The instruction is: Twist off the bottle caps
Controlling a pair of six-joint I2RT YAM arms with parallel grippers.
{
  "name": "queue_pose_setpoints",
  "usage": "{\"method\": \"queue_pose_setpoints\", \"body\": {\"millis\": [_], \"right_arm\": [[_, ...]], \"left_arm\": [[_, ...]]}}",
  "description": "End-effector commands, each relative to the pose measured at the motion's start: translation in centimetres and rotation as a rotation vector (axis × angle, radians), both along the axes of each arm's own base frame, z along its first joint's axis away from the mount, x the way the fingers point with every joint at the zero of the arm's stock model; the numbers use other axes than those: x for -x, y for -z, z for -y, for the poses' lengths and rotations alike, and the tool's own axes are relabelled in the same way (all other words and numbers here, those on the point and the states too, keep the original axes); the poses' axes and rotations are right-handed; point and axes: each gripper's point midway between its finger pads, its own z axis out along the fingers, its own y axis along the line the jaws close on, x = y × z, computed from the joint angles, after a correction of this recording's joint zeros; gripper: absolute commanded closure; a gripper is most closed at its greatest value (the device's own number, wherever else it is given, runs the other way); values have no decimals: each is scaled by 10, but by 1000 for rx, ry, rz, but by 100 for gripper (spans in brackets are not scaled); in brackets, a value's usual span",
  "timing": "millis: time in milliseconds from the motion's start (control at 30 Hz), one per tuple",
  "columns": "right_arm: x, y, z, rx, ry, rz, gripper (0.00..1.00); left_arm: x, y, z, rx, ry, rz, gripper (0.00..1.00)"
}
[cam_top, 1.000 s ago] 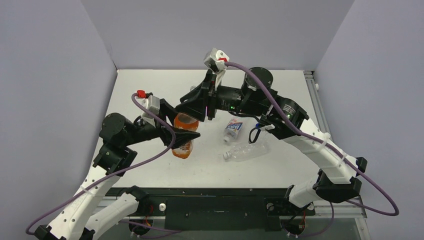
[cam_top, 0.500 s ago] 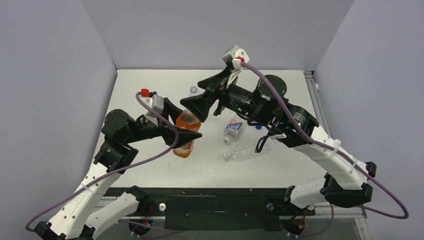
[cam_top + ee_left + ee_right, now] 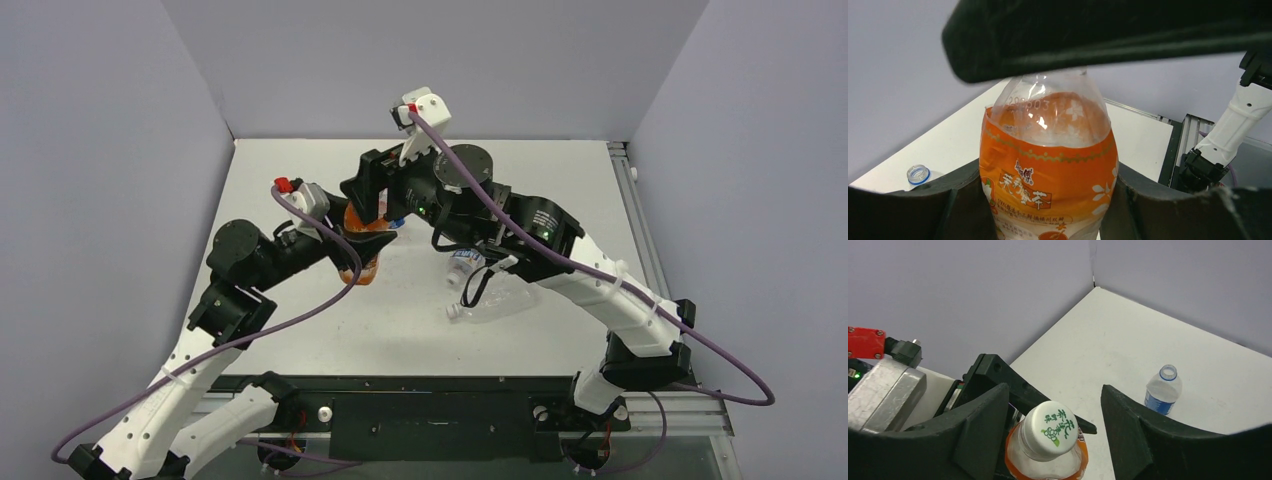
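Left gripper (image 3: 362, 250): it is clamping the orange bottle (image 3: 1047, 165) by its labelled body, one finger pressing on each side, and holding it upright off the table (image 3: 560, 180).
Why held so: gripped low on the body, the bottle is being braced against turning, and its neck and top are standing free above the fingers for the other arm.
Right gripper (image 3: 1054, 429): its fingers are standing apart, straddling the bottle top from the side, with a clear gap on either side.
White cap (image 3: 1049, 430): it is sitting on the orange bottle, printed face up, between the right fingers and touching neither. It appears to be screwed on.
Step in hand: the right gripper seems to be lining up to close on the cap and twist. Judging by the gaps, centring looks good enough for closing.
Blue-labelled bottle (image 3: 1162, 389): it is standing upright on the table beyond the right fingertips, well apart from them, with its mouth open and no cap on it.
Short bottle (image 3: 465, 262) and plain bottle (image 3: 497, 303): they are lying on the table beneath the right forearm, behind the gripper, partly hidden. Whether they are carrying caps cannot be told.
In the way: nothing is standing between the right fingers and the cap. The left fingers are sitting just below, so a low closing could be brushing them.
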Motion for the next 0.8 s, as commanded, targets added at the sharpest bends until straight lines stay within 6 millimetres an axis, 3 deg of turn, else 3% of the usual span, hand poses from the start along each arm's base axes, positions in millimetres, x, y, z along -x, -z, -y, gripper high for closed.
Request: {"method": "queue_pose_setpoints", "body": {"millis": [0,133,267,533,767], "right_arm": [[2,-4,2,-46,-24,-37,41],[4,-7,1,-108,-73,-69,60],[9,-14,5,-160,-110,-61,69],[18,-30,12,-193,-172,-23,68],[27,-36,13,-211,-224,-13,51]], "left_arm": [[2,-10,-6,17,-29,46,91],[2,-7,-7,16,-32,46,91],[3,-3,-7,5,-28,45,91],[2,5,-6,-11,-30,47,91],[1,18,-6,-38,-29,8,90]]}}
